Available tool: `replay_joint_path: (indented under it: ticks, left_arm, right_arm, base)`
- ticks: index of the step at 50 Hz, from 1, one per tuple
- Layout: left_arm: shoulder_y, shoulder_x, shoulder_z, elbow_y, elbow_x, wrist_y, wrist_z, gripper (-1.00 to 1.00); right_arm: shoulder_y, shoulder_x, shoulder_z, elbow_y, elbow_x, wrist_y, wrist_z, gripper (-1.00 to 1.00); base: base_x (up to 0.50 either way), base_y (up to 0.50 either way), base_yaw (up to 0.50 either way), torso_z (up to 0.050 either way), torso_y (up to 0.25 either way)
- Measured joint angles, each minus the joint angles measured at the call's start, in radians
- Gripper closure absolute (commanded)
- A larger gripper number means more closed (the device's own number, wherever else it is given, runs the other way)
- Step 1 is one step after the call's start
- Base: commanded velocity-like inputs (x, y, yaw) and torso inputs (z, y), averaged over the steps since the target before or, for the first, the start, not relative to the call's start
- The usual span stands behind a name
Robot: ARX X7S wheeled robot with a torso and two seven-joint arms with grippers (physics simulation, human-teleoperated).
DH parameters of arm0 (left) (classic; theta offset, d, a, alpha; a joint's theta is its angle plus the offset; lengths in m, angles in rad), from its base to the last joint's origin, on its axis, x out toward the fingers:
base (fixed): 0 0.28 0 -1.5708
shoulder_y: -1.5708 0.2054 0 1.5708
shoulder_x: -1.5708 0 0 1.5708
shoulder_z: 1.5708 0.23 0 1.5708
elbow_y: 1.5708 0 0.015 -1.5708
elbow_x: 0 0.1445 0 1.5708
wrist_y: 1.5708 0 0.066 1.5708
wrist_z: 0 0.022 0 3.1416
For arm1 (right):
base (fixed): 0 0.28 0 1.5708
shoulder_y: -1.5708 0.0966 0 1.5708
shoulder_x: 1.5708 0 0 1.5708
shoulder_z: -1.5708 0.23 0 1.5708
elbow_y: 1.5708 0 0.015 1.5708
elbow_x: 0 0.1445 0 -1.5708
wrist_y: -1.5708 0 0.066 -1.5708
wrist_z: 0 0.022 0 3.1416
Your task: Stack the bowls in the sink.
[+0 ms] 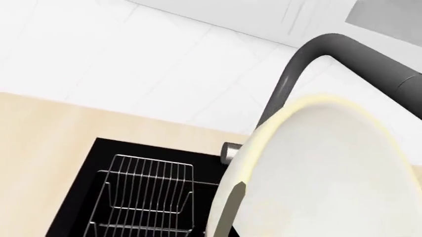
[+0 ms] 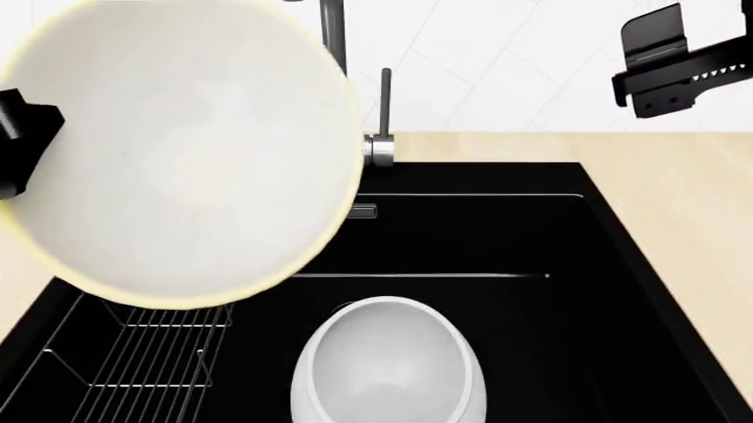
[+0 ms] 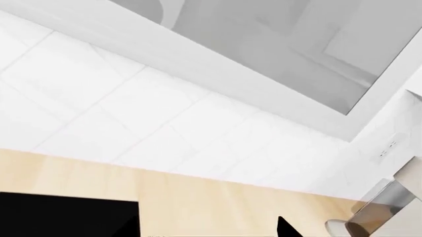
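The wide cream-white bowl [image 2: 189, 150] with a yellowish rim hangs tilted above the left part of the black sink [image 2: 565, 308], its hollow turned toward the head camera. My left gripper [image 2: 18, 132] is shut on its rim; in the left wrist view one finger [image 1: 234, 207] lies across the rim of this bowl [image 1: 329, 173]. The deep plain white bowl [image 2: 389, 361] rests tilted on the sink floor near the front, apart from the held one. My right gripper [image 2: 665, 62] hovers high at the back right, open and empty, with its tips spread [image 3: 211, 232] over the counter.
A dark faucet [image 2: 335, 35] rises behind the sink, its lever [image 2: 385, 106] beside it. A wire dish rack [image 2: 153, 370] fills the sink's left end under the held bowl. A light wood counter [image 2: 682, 220] surrounds the basin, with a white tiled wall [image 3: 132, 113] behind.
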Motion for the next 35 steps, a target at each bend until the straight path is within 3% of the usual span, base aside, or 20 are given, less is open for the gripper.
replay_joint_path:
  ticks: [35]
  left_arm:
    - [0.05, 0.113, 0.08, 0.058, 0.004, 0.115, 0.015, 1.0]
  right_arm:
    - [-0.014, 0.011, -0.019, -0.018, -0.006, -0.015, -0.001, -1.0]
  base:
    - [0.0, 0.0, 0.0, 0.0, 0.0]
